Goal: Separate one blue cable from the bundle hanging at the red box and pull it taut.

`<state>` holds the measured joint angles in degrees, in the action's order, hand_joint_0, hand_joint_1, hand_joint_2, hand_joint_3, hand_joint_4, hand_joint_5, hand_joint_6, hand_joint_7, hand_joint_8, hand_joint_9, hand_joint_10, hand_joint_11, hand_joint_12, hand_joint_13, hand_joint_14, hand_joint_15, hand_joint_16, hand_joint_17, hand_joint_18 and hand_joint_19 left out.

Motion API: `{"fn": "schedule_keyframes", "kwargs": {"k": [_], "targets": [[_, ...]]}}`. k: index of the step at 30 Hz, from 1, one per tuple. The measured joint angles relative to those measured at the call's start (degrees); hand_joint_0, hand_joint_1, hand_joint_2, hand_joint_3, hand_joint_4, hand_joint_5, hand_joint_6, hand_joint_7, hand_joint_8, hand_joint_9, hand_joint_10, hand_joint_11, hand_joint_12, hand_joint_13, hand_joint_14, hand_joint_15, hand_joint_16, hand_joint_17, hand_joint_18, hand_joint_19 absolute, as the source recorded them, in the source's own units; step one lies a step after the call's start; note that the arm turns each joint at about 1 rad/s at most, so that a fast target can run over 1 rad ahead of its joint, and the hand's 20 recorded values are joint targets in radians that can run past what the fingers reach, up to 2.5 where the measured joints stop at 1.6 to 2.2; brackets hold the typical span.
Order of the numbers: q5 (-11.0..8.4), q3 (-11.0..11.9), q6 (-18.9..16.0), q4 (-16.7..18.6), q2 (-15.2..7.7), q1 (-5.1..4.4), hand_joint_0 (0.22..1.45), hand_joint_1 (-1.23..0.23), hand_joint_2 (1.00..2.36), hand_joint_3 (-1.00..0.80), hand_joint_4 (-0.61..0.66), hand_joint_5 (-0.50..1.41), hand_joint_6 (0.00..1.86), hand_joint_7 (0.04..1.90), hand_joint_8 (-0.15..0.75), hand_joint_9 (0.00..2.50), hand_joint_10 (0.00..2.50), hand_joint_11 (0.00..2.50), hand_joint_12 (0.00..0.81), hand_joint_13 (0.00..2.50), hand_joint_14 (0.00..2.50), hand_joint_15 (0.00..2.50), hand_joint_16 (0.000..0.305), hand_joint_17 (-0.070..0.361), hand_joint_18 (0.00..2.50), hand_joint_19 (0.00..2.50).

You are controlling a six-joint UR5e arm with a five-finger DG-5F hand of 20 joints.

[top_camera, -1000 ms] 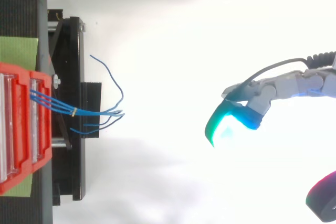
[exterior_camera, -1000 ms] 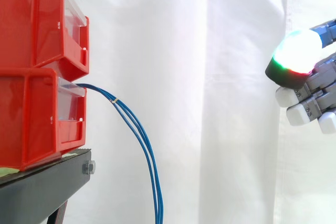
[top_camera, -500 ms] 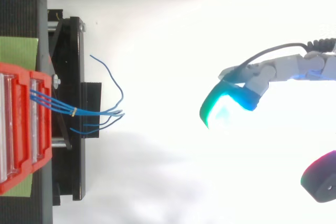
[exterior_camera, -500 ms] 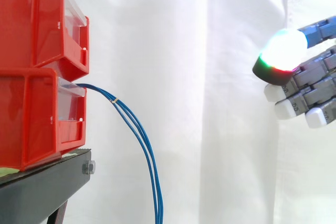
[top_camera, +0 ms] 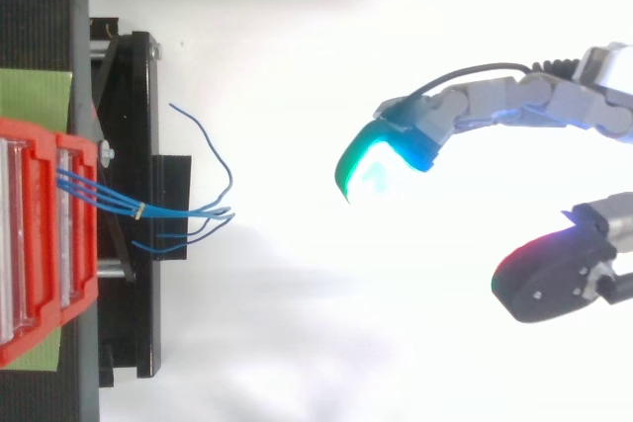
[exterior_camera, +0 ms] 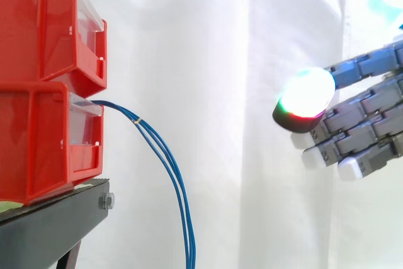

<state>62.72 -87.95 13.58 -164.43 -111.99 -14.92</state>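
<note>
Hand (exterior_camera: 362,131): fingers straight, spread wide from the thumb, holding nothing, well apart from the work. Blue cable bundle (exterior_camera: 136,118): tied together, hanging slack from the lower red box (exterior_camera: 38,137) on the black stand (exterior_camera: 50,225).

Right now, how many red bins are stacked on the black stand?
2. The upper red bin sits on the lower red bin, which rests on the black stand and has the blue cables hanging from its front.
</note>
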Motion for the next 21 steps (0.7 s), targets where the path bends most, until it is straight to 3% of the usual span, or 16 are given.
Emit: {"fn": "schedule_keyframes", "kwargs": {"k": [3, 10, 21], "targets": [[-0.67, 0.0, -0.2, 1.3, -0.8, 0.10, 0.54, -0.47, 1.00, -0.50, 0.21, -0.23, 0.50, 0.79, 0.253, 0.35, 0.01, 0.18, 0.348, 0.31, 0.00, 0.11, 0.050, 0.113, 0.33, 0.39], [-4.75, 0.0, -0.3, 3.3, -2.4, 0.20, 0.54, -0.47, 1.00, -0.50, 0.21, -0.23, 0.50, 0.79, 0.253, 0.35, 0.01, 0.17, 0.347, 0.31, 0.00, 0.12, 0.050, 0.113, 0.32, 0.39], [-7.69, 0.0, -2.0, 7.1, -6.8, 0.86, 0.54, -0.47, 1.00, -0.50, 0.21, -0.23, 0.50, 0.79, 0.254, 0.35, 0.01, 0.18, 0.347, 0.31, 0.00, 0.12, 0.050, 0.112, 0.32, 0.39]]}}
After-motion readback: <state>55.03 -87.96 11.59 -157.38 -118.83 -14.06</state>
